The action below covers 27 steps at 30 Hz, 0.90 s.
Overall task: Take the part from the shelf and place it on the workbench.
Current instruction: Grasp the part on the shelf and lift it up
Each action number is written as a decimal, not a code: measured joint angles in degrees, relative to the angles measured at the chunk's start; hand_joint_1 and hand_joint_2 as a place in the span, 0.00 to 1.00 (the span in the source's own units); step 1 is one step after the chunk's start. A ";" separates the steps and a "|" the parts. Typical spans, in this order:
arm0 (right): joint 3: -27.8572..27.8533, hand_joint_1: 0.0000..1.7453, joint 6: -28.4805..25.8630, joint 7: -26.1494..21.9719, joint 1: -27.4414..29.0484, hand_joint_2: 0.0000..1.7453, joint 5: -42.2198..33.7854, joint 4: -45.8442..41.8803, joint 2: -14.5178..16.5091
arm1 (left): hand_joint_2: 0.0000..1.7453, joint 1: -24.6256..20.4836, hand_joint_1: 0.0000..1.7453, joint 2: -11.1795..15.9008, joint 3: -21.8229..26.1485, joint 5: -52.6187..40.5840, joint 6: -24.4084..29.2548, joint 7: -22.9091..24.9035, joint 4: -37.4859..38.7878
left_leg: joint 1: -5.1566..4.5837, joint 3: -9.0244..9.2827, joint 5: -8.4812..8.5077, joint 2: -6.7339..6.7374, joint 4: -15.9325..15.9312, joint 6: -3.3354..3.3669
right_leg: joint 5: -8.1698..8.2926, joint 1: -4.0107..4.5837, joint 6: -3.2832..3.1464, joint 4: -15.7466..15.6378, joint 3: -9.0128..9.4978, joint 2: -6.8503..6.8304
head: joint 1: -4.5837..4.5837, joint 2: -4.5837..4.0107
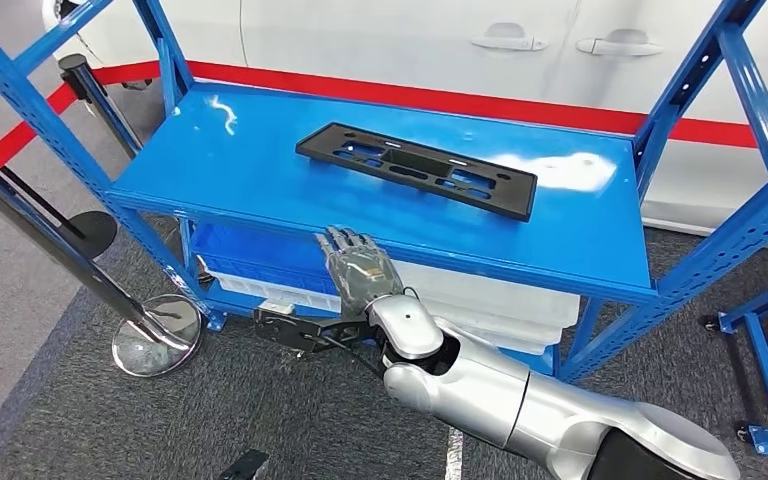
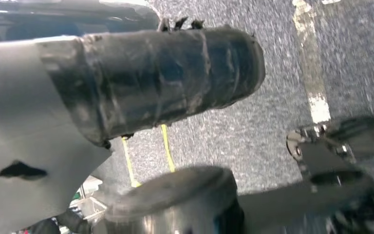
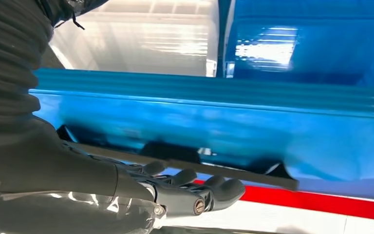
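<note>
**Right robot hand just short of the shelf edge**

The right robot hand (image 1: 358,268) is released, fingers spread and grasping nothing, raised just before the front edge of the blue shelf (image 1: 220,160). The black slotted part (image 1: 416,167) lies flat on the shelf top, beyond the hand and apart from it. I cannot tell the left robot hand's state.

No readable text, labels, brands or numbers in any view; nothing legible on the blue shelf (image 1: 260,160) or the black part (image 1: 416,167).
</note>
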 joint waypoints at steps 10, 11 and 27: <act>-0.41 0.00 -0.60 0.78 0.24 1.00 0.88 0.24 0.05 | 0.00 0.01 0.00 -0.10 -0.61 0.63 -0.08 -0.02 0.01 | 0.01 -4.09 2.28 0.11 4.15 -0.36 | -1.56 -0.11 -0.69 -0.38 2.50 0.05 | -0.31 0.00; -0.49 0.00 -0.63 0.79 0.23 1.00 0.89 0.25 0.05 | 0.00 -0.06 0.00 -0.09 -0.70 0.63 -0.08 -0.02 0.01 | -0.16 -2.83 2.99 0.08 1.48 -0.07 | -1.73 -0.05 -0.48 -0.38 2.59 0.07 | -0.30 0.00; -1.64 0.00 -1.29 1.58 1.18 1.00 0.97 0.78 -0.11 | 0.00 -0.08 0.00 -0.16 -1.37 1.75 0.15 0.25 0.02 | -0.06 1.78 -0.42 -0.13 -0.77 0.96 | 1.13 -0.03 1.06 0.60 -0.94 -0.27 | 0.15 0.00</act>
